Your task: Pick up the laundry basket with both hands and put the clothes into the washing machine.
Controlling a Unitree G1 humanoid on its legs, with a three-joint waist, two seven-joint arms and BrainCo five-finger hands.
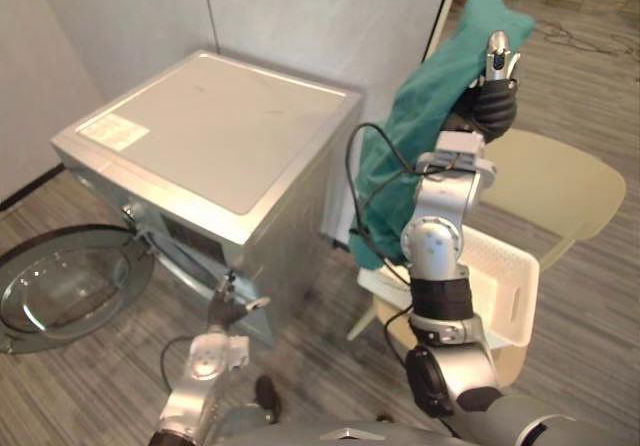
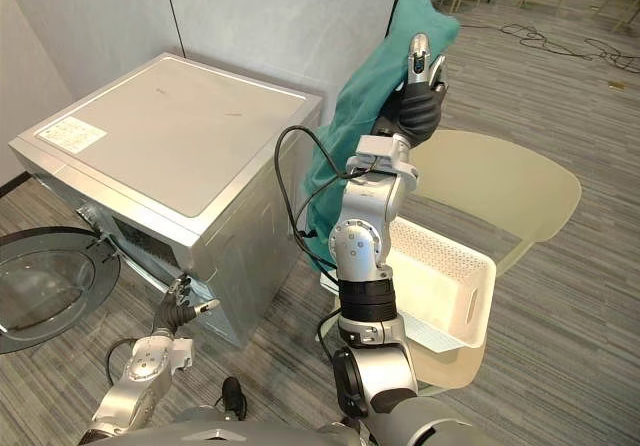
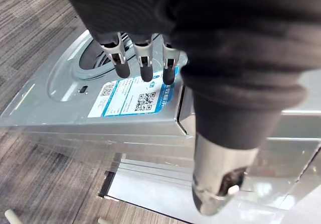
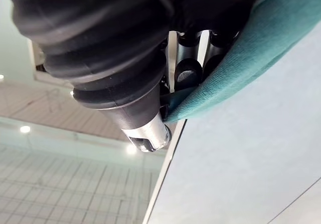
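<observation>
Hovering low over the grey plank floor, the left hand holds relaxed fingers before the washing machine, its open door cut off at left. Right, the white laundry basket sits on a beige chair. The raised right hand clutches a teal garment hanging below it.

beige chair — right side | grey partition — at back | striped floor
</observation>
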